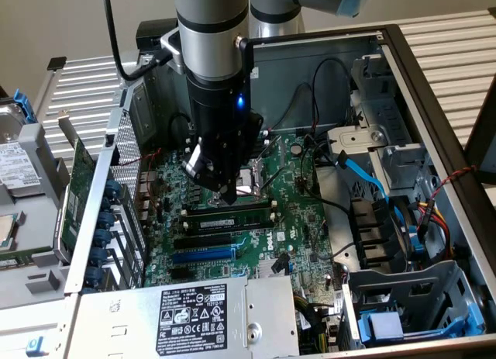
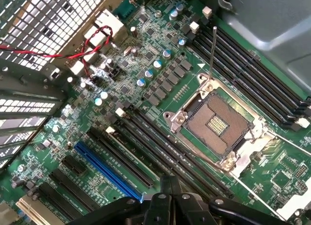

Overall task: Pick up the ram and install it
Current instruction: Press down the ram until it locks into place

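Open computer case (image 1: 434,88) with green motherboard (image 1: 298,219) exposed; above its bare processor socket (image 2: 218,125), gripper (image 1: 226,190) hanging low, fingers pressed together on nothing; just beside, toward the power supply (image 1: 194,316), ram (image 1: 232,217) lying seated in a black slot

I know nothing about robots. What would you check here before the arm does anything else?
1. Gripper closed, low over the motherboard: ok.
2. Ram appears to lie along a memory slot beside the CPU socket: ok.
3. Ram pressed fully home: cannot tell.
4. Slot end clips latched: cannot tell.
5. CPU socket contacts covered: not ok, exposed.
6. Red and black wires away from the slots: ok.
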`<state>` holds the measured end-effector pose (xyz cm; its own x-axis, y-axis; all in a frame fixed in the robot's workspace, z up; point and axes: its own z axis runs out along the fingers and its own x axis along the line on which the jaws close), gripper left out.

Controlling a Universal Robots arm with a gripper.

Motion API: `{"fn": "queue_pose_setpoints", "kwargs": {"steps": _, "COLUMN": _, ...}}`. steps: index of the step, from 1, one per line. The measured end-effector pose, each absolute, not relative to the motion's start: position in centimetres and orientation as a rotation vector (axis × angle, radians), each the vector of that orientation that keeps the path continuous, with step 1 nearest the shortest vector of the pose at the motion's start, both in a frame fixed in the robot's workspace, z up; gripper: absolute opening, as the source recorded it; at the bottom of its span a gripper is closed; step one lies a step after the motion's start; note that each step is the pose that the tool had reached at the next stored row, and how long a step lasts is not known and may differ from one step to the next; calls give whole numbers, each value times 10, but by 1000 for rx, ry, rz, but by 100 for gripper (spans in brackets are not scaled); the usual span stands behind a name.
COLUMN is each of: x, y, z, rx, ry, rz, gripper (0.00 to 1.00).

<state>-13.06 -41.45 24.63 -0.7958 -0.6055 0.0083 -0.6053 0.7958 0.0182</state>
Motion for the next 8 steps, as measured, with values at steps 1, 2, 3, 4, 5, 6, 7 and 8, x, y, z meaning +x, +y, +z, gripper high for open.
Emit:
{"fn": "queue_pose_setpoints", "kwargs": {"steps": 1, "x": -131, "y": -415, "z": 246, "rx": 979, "ry": -2971, "rz": -23, "gripper": 11}}
{"fn": "queue_pose_setpoints", "kwargs": {"steps": 2, "x": -131, "y": -415, "z": 246, "rx": 960, "ry": -2977, "rz": -23, "gripper": 11}}
{"fn": "queue_pose_setpoints", "kwargs": {"steps": 3, "x": -131, "y": -415, "z": 246, "rx": 940, "ry": -2984, "rz": -23, "gripper": 11}}
{"fn": "queue_pose_setpoints", "kwargs": {"steps": 4, "x": -131, "y": -415, "z": 246, "rx": 921, "ry": -2990, "rz": -23, "gripper": 11}}
{"fn": "queue_pose_setpoints", "kwargs": {"steps": 5, "x": -131, "y": -415, "z": 246, "rx": 901, "ry": -2996, "rz": -23, "gripper": 11}}
{"fn": "queue_pose_setpoints", "kwargs": {"steps": 6, "x": -131, "y": -415, "z": 246, "rx": 881, "ry": -3002, "rz": -24, "gripper": 11}}
{"fn": "queue_pose_setpoints", "kwargs": {"steps": 7, "x": -131, "y": -415, "z": 246, "rx": 861, "ry": -3008, "rz": -24, "gripper": 11}}
{"fn": "queue_pose_setpoints", "kwargs": {"steps": 8, "x": -131, "y": -415, "z": 246, "rx": 841, "ry": -3014, "rz": -24, "gripper": 11}}
